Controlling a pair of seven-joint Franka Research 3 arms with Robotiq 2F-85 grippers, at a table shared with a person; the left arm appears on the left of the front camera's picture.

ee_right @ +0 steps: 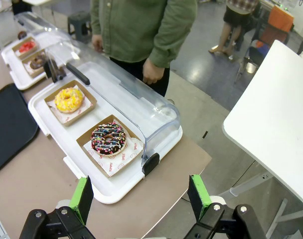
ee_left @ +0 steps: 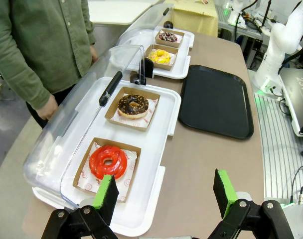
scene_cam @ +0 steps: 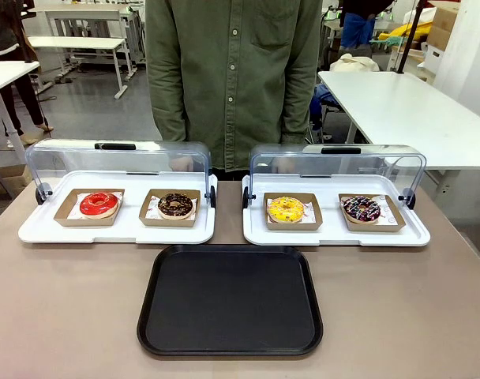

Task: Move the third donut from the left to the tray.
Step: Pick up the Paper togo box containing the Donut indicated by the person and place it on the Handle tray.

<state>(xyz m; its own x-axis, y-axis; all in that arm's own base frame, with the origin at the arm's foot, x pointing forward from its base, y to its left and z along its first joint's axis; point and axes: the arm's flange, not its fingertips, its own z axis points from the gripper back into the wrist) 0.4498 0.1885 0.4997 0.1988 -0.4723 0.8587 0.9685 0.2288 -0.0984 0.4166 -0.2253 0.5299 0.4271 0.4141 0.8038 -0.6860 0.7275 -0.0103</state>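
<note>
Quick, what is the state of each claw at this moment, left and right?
Left claw: open, holding nothing.
Right claw: open, holding nothing.

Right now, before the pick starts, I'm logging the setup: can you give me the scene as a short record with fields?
target: yellow donut, in cardboard holder, third from left, on right white tray
lid: clear lid open, donut uncovered
destination: black tray, centred, on the robot's side
left gripper: jaws open, empty
right gripper: jaws open, empty
person: standing at far side
</note>
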